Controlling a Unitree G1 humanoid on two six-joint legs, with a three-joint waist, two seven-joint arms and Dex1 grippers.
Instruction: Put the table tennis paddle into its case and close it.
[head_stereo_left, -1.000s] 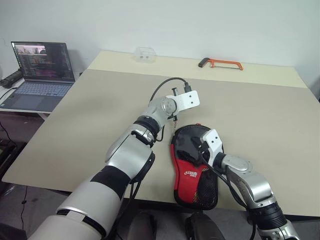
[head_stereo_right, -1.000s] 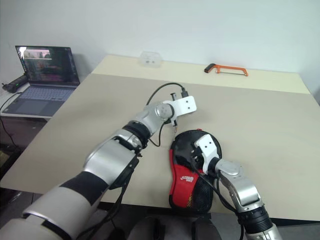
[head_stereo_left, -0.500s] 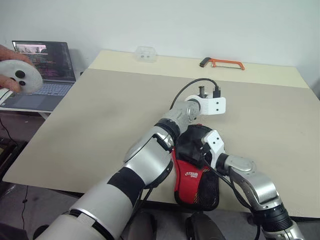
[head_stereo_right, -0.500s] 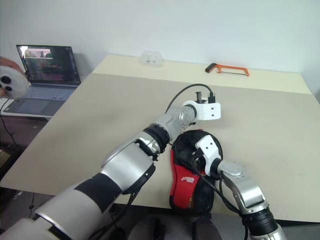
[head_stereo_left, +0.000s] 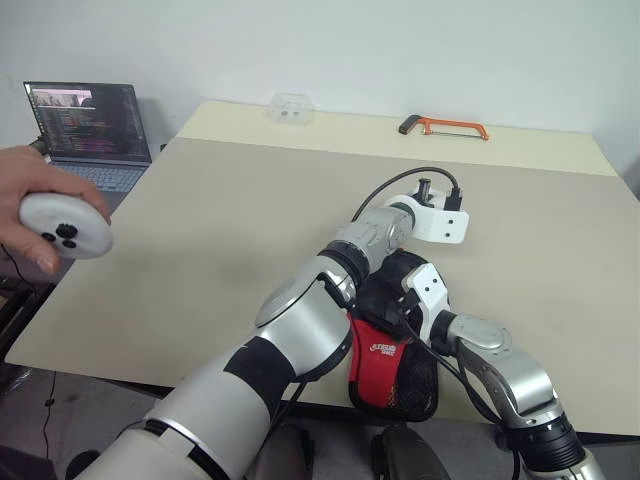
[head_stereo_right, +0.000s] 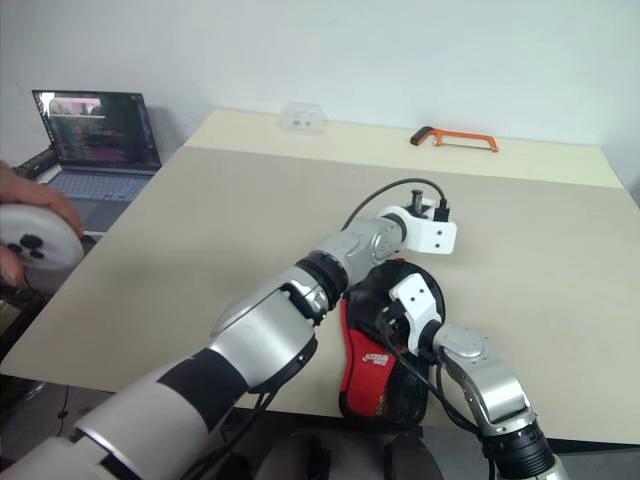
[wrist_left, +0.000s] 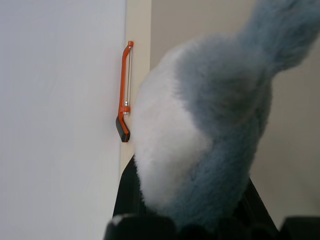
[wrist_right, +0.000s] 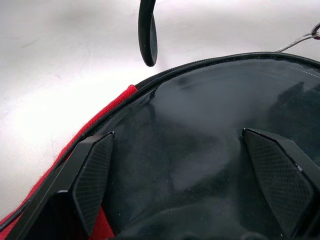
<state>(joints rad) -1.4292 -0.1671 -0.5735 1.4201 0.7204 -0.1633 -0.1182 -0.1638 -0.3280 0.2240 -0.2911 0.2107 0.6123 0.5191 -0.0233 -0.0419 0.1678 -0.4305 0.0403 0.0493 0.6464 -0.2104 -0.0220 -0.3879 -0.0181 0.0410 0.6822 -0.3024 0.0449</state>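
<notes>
The case (head_stereo_left: 380, 355) lies at the table's near edge, black with a red panel and a mesh end. My right gripper (wrist_right: 185, 180) is open, its two fingers (wrist_right: 92, 180) spread over the case's glossy black top just inside the zipper rim (wrist_right: 165, 75). My left gripper (head_stereo_left: 447, 218) hovers past the case's far end, shut on a grey-blue and white furry lump (wrist_left: 210, 115). A thin metal chain (wrist_right: 300, 39) runs off the rim there. The table tennis paddle is hidden.
An orange hacksaw (head_stereo_left: 443, 126) and a clear plastic box (head_stereo_left: 290, 108) lie at the far edge of the table (head_stereo_left: 220, 220). A laptop (head_stereo_left: 85, 130) sits on a side desk at left. A person's hand holds a round white device (head_stereo_left: 65, 225) there.
My left gripper has swung right, around the case's far end, and rolled. A person's hand with a round white device has come in at left and dropped lower. My right gripper kept still.
</notes>
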